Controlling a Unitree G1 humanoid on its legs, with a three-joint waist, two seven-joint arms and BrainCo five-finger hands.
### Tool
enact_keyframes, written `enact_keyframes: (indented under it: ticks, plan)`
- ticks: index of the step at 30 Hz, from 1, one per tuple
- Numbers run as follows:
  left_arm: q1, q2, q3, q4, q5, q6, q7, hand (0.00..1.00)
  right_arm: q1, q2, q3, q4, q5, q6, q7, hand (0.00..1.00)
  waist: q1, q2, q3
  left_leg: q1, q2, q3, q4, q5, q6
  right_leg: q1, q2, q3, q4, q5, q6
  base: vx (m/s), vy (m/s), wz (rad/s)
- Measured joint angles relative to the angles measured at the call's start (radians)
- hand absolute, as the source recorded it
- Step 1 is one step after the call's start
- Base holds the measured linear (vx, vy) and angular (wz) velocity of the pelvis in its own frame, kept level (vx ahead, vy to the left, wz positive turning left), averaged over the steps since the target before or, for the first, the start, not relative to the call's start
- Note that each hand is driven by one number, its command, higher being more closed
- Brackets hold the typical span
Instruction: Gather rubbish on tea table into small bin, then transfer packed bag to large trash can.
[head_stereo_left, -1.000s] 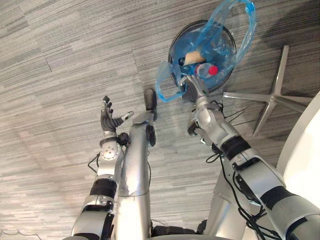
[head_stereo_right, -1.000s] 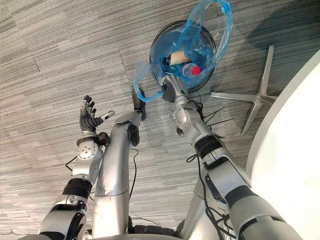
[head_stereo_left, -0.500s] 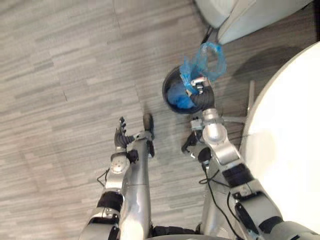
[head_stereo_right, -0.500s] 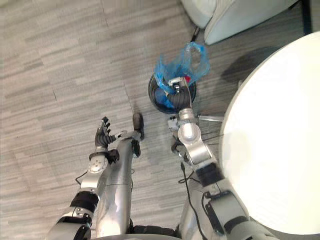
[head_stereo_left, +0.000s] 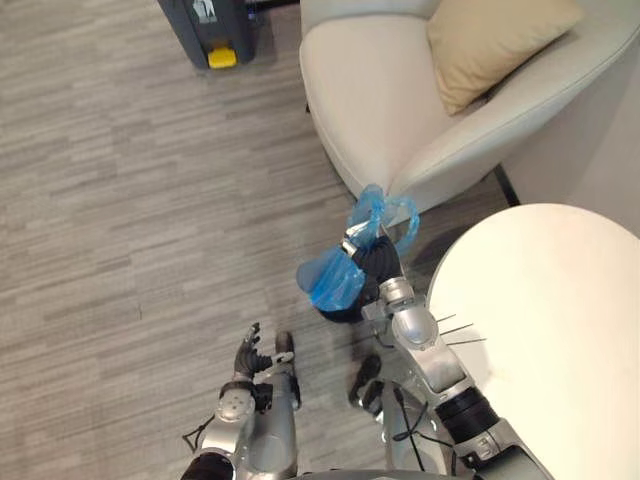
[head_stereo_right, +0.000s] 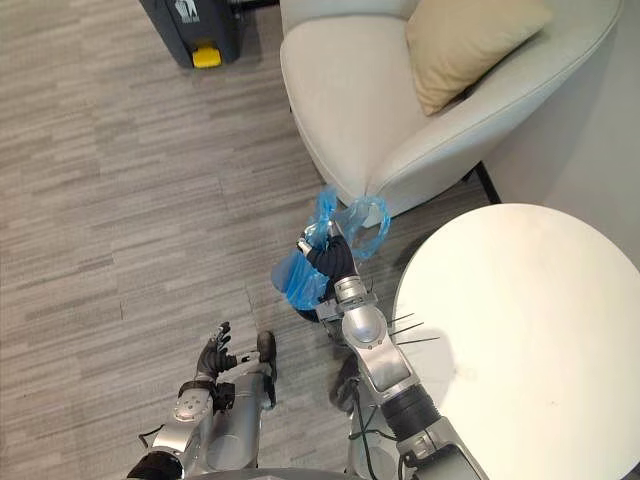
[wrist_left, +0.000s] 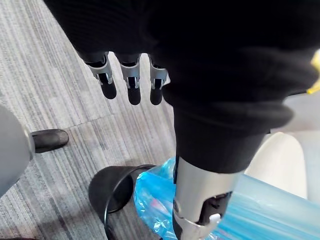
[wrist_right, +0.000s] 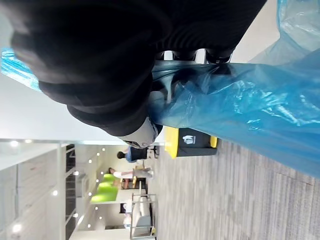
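My right hand (head_stereo_left: 378, 262) is shut on the gathered top of a blue plastic bag (head_stereo_left: 330, 282), its handles (head_stereo_left: 388, 213) sticking up past the fingers. The right wrist view shows the fingers curled tight round the bag (wrist_right: 240, 100). The bag hangs just above the small black bin (head_stereo_left: 345, 314) on the floor beside the white round tea table (head_stereo_left: 540, 330). My left hand (head_stereo_left: 247, 352) is low and to the left, open with straight fingers (wrist_left: 134, 85); past them I see the bin (wrist_left: 112, 187) and the bag (wrist_left: 260, 210).
A cream armchair (head_stereo_left: 380, 100) with a beige cushion (head_stereo_left: 495, 40) stands just behind the bin. A dark grey large trash can with a yellow part (head_stereo_left: 208, 28) stands at the far upper left. Grey plank floor (head_stereo_left: 130, 200) stretches to the left.
The camera has swung up, so the armchair and the large trash can now show. My right hand has closed on the bag's top and lifted it up from the small bin.
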Motion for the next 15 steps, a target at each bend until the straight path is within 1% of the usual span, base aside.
enact_keyframes:
  ticks: [1, 2, 3, 4, 5, 6, 7, 8, 9, 10, 11, 12, 13, 14, 15]
  plan:
    - [0.036, -0.005, 0.018, -0.066, -0.001, 0.0, 0.001, 0.0, -0.021, -0.005, 0.021, 0.0, 0.0, -0.013, 0.0, 1.0, 0.011, 0.011, -0.004, -0.008, -0.002, -0.026, 0.012, 0.002, -0.005, 0.028, 0.027, 0.004, -0.039, -0.028, -0.001, -0.17, -0.179, 0.35]
    - [0.055, -0.014, 0.018, -0.092, -0.001, 0.0, 0.001, 0.0, -0.026, -0.005, 0.024, -0.001, 0.001, -0.017, -0.001, 1.0, 0.025, 0.018, -0.012, -0.009, 0.006, -0.027, -0.001, 0.004, -0.008, 0.039, 0.043, 0.005, -0.082, -0.041, -0.008, -0.21, -0.144, -0.14]
    - [0.091, -0.032, 0.008, -0.142, -0.001, -0.004, 0.001, 0.0, -0.043, -0.005, 0.024, -0.001, 0.004, -0.027, -0.005, 1.0, 0.052, 0.029, -0.032, -0.024, 0.016, -0.024, -0.036, 0.033, -0.015, 0.063, 0.077, 0.002, -0.189, -0.082, -0.072, -0.21, -0.112, -0.19]
    - [0.098, -0.053, 0.004, -0.152, -0.002, -0.006, 0.001, 0.0, -0.058, -0.016, 0.023, 0.0, 0.007, -0.032, -0.006, 1.0, 0.05, 0.057, -0.034, -0.04, 0.031, -0.039, -0.048, 0.051, -0.018, 0.057, 0.095, -0.008, -0.2, -0.061, -0.071, -0.31, -0.132, 0.06]
    - [0.115, -0.076, -0.009, -0.197, -0.003, -0.005, 0.0, 0.0, -0.077, -0.031, 0.02, 0.0, 0.011, -0.035, -0.008, 1.0, 0.046, 0.087, -0.045, -0.051, 0.044, -0.062, -0.109, 0.106, -0.02, 0.039, 0.119, -0.037, -0.227, -0.036, -0.09, -0.27, -0.094, 0.37]
    - [0.132, -0.089, -0.023, -0.244, -0.005, -0.005, 0.0, 0.0, -0.084, -0.045, 0.016, 0.0, 0.014, -0.037, -0.012, 1.0, 0.047, 0.106, -0.055, -0.051, 0.053, -0.081, -0.168, 0.145, -0.025, 0.028, 0.136, -0.058, -0.239, -0.021, -0.098, -0.24, -0.078, 0.58]
    - [0.147, -0.101, -0.038, -0.324, -0.006, -0.004, 0.0, 0.0, -0.096, -0.068, 0.012, 0.0, 0.017, -0.037, -0.028, 1.0, 0.045, 0.128, -0.057, -0.039, 0.073, -0.073, -0.249, 0.149, -0.031, 0.029, 0.152, -0.094, -0.26, 0.005, -0.119, -0.19, -0.075, 0.56]
    - [0.148, -0.103, -0.047, -0.36, -0.006, -0.005, 0.001, 0.0, -0.103, -0.082, 0.009, 0.0, 0.017, -0.036, -0.033, 1.0, 0.048, 0.135, -0.058, -0.029, 0.082, -0.055, -0.283, 0.13, -0.034, 0.033, 0.155, -0.114, -0.279, 0.021, -0.127, -0.21, -0.083, 0.89]
    - [0.138, -0.104, -0.059, -0.416, -0.005, -0.012, 0.0, 0.0, -0.122, -0.105, -0.005, 0.003, 0.016, -0.035, -0.045, 1.0, 0.046, 0.136, -0.055, -0.04, 0.084, -0.002, -0.297, 0.038, -0.015, 0.044, 0.129, -0.161, -0.326, 0.052, -0.146, -0.26, -0.025, 1.09]
    - [0.116, -0.102, -0.065, -0.462, -0.005, -0.024, 0.0, 0.0, -0.139, -0.106, -0.037, 0.007, 0.017, -0.035, -0.049, 1.0, 0.039, 0.133, -0.055, -0.075, 0.064, 0.039, -0.208, 0.032, -0.002, 0.046, 0.094, -0.203, -0.343, 0.068, -0.156, -0.25, -0.012, 1.22]
    - [0.102, -0.101, -0.068, -0.485, -0.004, -0.027, 0.0, 0.0, -0.147, -0.105, -0.056, 0.007, 0.017, -0.034, -0.051, 1.0, 0.034, 0.133, -0.055, -0.078, 0.047, 0.068, -0.12, 0.028, 0.002, 0.048, 0.064, -0.22, -0.347, 0.077, -0.154, -0.21, 0.01, 1.01]
    - [0.101, -0.098, -0.065, -0.505, -0.002, -0.037, 0.001, 0.0, -0.155, -0.105, -0.062, 0.007, 0.017, -0.034, -0.05, 1.0, 0.02, 0.135, -0.057, -0.061, 0.03, 0.095, -0.041, 0.021, 0.011, 0.057, 0.038, -0.236, -0.353, 0.086, -0.149, -0.15, 0.028, 0.76]
    - [0.102, -0.088, -0.065, -0.538, 0.0, -0.048, 0.003, 0.0, -0.163, -0.106, -0.062, 0.007, 0.017, -0.034, -0.05, 1.0, 0.01, 0.146, -0.064, -0.014, 0.03, 0.125, 0.056, -0.018, 0.054, 0.071, 0.019, -0.252, -0.367, 0.103, -0.145, -0.14, 0.055, 0.56]
    - [0.098, -0.085, -0.064, -0.55, 0.001, -0.054, 0.004, 0.0, -0.168, -0.105, -0.06, 0.007, 0.017, -0.034, -0.05, 1.0, 0.007, 0.15, -0.066, 0.011, 0.035, 0.13, 0.089, -0.045, 0.06, 0.078, 0.015, -0.257, -0.377, 0.109, -0.142, -0.16, 0.108, 0.5]
    - [0.083, -0.08, -0.066, -0.565, 0.003, -0.069, 0.009, 0.0, -0.183, -0.104, -0.054, 0.007, 0.017, -0.034, -0.049, 1.0, -0.003, 0.153, -0.069, 0.072, 0.043, 0.141, 0.09, -0.113, 0.031, 0.085, 0.005, -0.273, -0.389, 0.124, -0.135, -0.13, 0.123, 0.48]
